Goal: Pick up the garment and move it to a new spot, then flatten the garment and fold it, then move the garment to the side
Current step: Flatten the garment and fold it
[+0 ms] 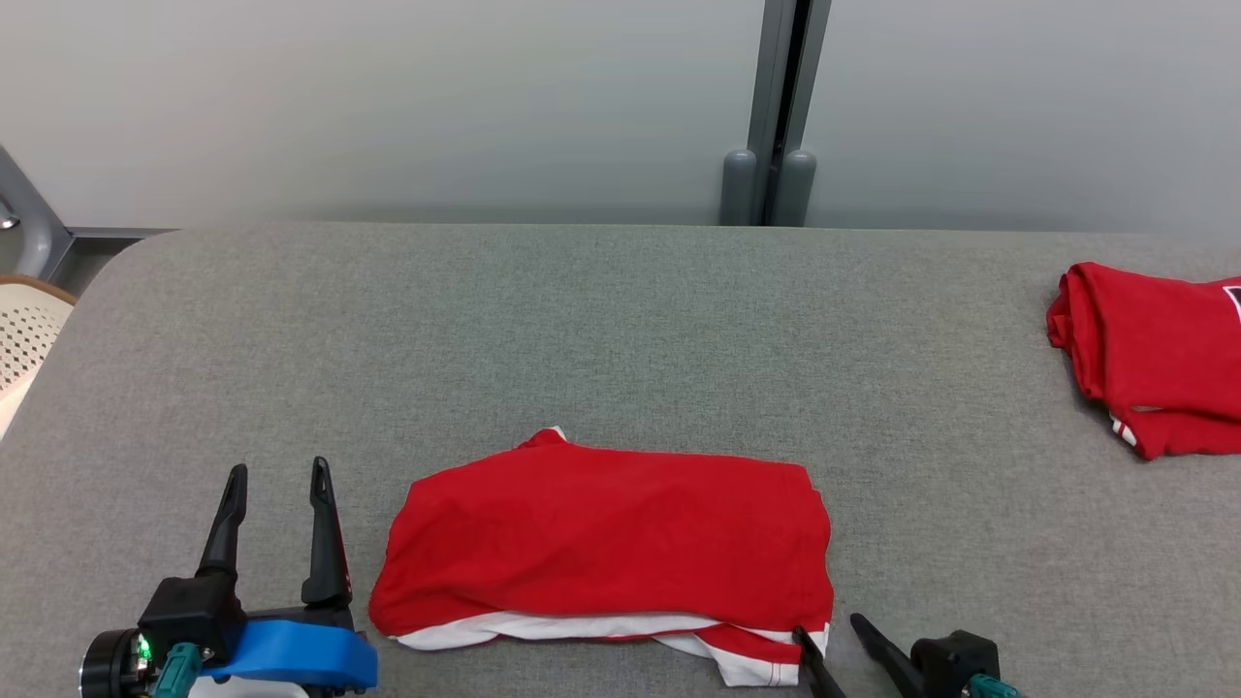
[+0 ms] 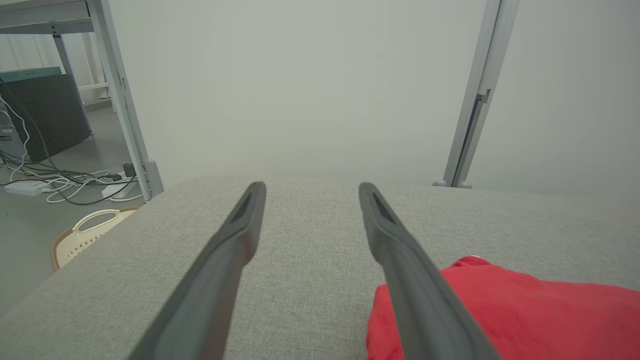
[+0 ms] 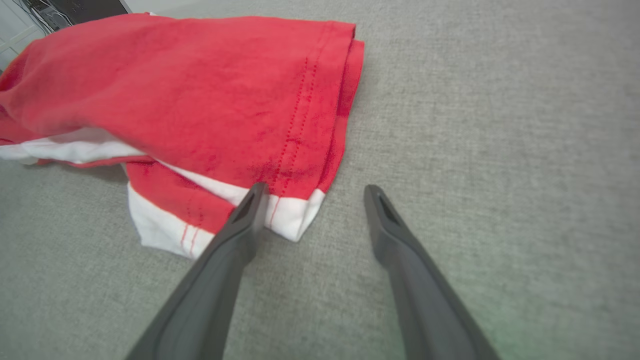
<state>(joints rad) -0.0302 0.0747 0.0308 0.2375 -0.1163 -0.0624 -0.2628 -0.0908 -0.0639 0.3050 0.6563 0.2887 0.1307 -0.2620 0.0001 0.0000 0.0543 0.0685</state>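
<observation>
A red garment (image 1: 606,543) with white trim lies folded into a rectangle on the grey table, near the front edge. My left gripper (image 1: 278,472) stands open just left of it, fingers pointing away, nothing between them. In the left wrist view the garment (image 2: 525,315) sits beside and behind the right finger (image 2: 400,255). My right gripper (image 1: 827,625) is open at the garment's front right corner. In the right wrist view its left fingertip (image 3: 255,197) overlaps the white hem of the garment (image 3: 200,100), while the right finger is over bare table.
A second red garment (image 1: 1154,359) lies folded at the table's far right edge. A cream perforated basket (image 1: 24,334) stands off the table's left side. A grey wall with a post (image 1: 776,107) runs behind the table (image 1: 582,330). Cables lie on the floor (image 2: 60,180).
</observation>
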